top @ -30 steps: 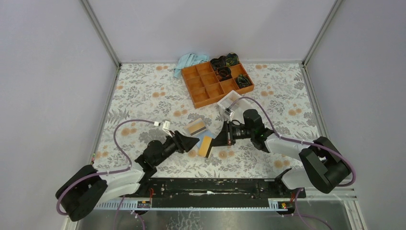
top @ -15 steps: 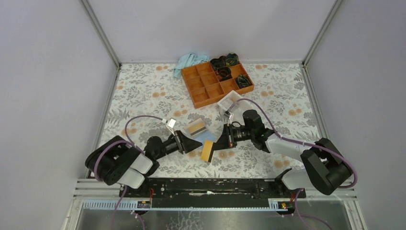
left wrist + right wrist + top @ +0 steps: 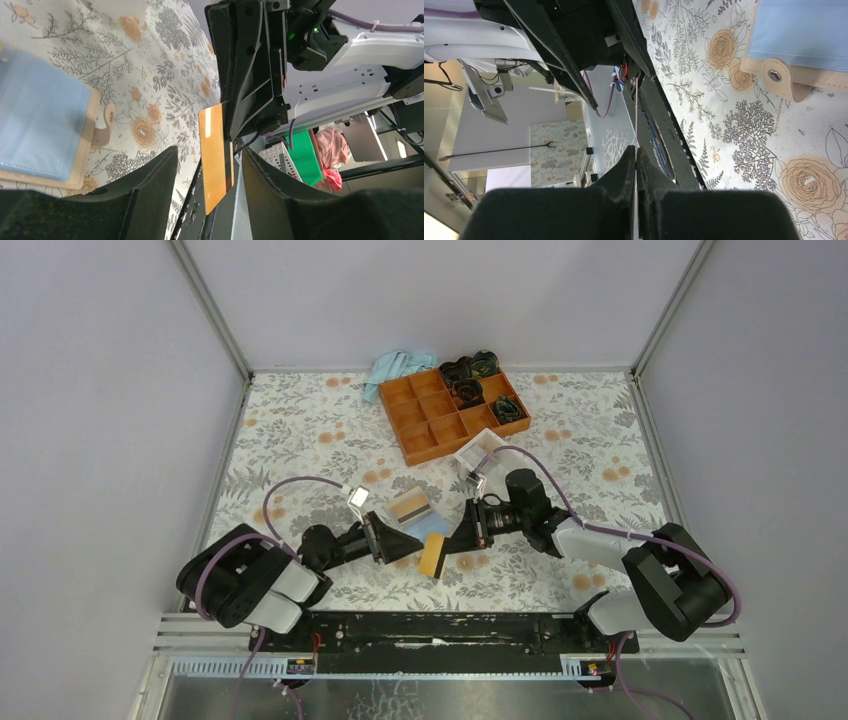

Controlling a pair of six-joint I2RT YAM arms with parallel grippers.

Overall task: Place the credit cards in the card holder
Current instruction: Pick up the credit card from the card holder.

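Observation:
My right gripper [image 3: 458, 538] is shut on an orange credit card [image 3: 432, 555] and holds it on edge above the table. In the left wrist view this orange card [image 3: 216, 155] hangs from the right gripper's fingers [image 3: 250, 75], between my open left gripper's [image 3: 210, 195] jaws. In the right wrist view the card is edge-on [image 3: 636, 110] in my shut right gripper [image 3: 636, 160]. The tan card holder [image 3: 85, 145] lies flat with a light blue panel [image 3: 40, 130] on it; it also shows in the right wrist view [image 3: 781, 80]. My left gripper [image 3: 405, 542] is empty.
Another card with a dark stripe [image 3: 406, 507] lies in the open card holder behind the grippers. A small white box [image 3: 478, 452] stands behind my right gripper. An orange compartment tray [image 3: 440, 415] with dark items and a blue cloth [image 3: 395, 368] sit at the back.
My left arm's elbow has swung in to the right while its gripper stayed near the card holder. My right gripper has lowered the orange card slightly towards the left gripper.

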